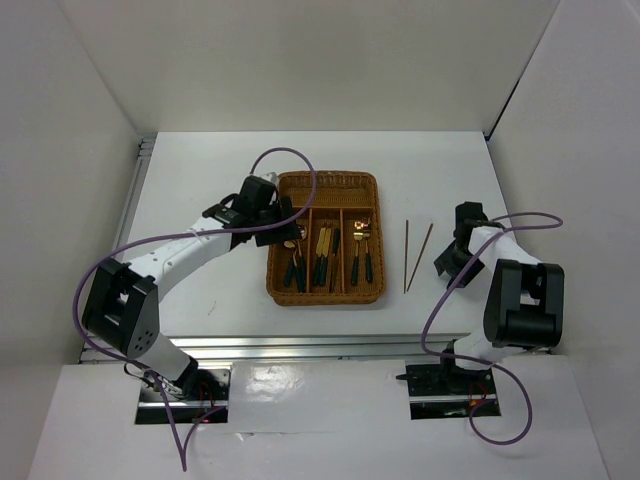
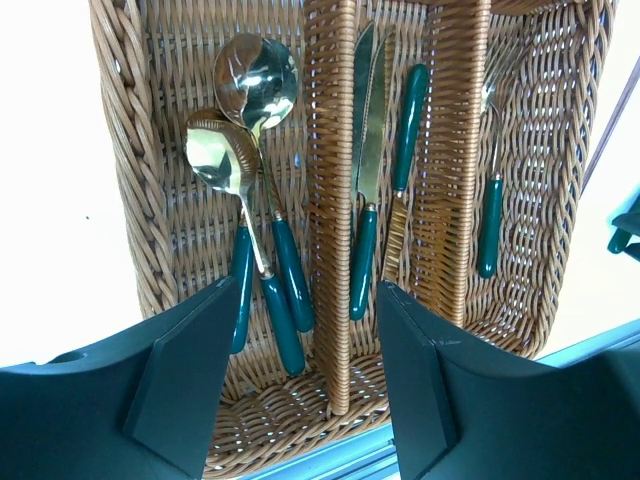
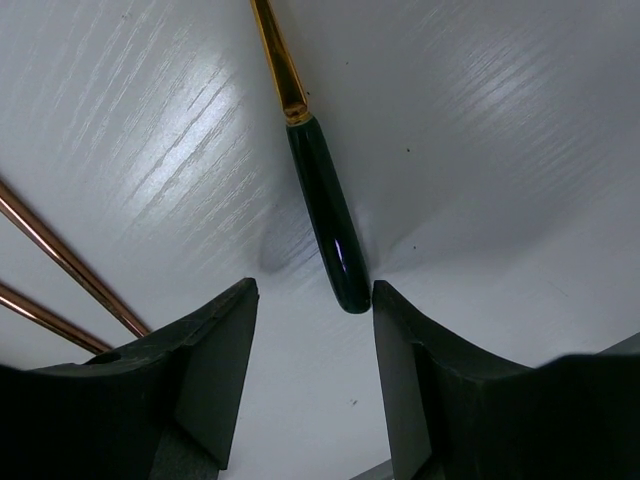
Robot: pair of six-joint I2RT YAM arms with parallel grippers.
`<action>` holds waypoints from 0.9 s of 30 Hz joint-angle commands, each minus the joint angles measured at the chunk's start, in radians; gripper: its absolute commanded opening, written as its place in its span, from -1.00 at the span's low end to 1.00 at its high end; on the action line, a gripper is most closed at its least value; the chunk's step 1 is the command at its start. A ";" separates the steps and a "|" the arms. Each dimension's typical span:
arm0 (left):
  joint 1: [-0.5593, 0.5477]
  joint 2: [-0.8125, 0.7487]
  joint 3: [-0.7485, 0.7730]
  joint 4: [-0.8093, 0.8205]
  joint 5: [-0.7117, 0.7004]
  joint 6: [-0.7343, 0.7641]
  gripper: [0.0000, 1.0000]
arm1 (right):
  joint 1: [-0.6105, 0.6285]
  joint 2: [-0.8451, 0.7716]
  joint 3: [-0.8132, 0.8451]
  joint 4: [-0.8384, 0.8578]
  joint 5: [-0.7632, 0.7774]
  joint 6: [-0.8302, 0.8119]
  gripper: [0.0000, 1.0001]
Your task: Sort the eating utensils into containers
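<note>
**White table (image 1: 190,190), wicker tray (image 1: 327,183) part filled, three pieces outside it**

White walls (image 1: 300,60) on three sides of the table.

Left gripper (image 2: 305,290) held over the end of the tray nearest its fingers (image 2: 190,380), these spread wide and gripping nothing. Ahead of the left fingertip, in the leftmost long slot: three gold spoons (image 2: 215,160), bowls at the far end, green handles running back toward the gap between the fingers. Straight ahead of that gap, a woven divider (image 2: 330,150). Ahead of the right fingertip, the middle slot with knives (image 2: 368,150) lying lengthwise. Farther right of that finger, the third slot with a fork (image 2: 490,210).

Right gripper (image 3: 312,295) low over bare table, well to the right of the tray, fingers (image 3: 210,370) likewise parted and closed on nothing. Between the fingertips, just beside the right one: the rounded end of a dark green handle (image 3: 325,215) flat on the table, gold neck pointing away from the fingers. Contact with that finger not to be judged; head out of view, so kind of utensil not to be told. Left of the left finger: two thin chopsticks (image 3: 60,250), also on the table, apart from the handle.
</note>
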 commanded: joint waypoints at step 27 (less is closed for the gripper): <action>0.018 -0.030 -0.016 0.047 0.026 0.030 0.41 | -0.008 0.004 0.038 0.067 -0.045 -0.063 -0.77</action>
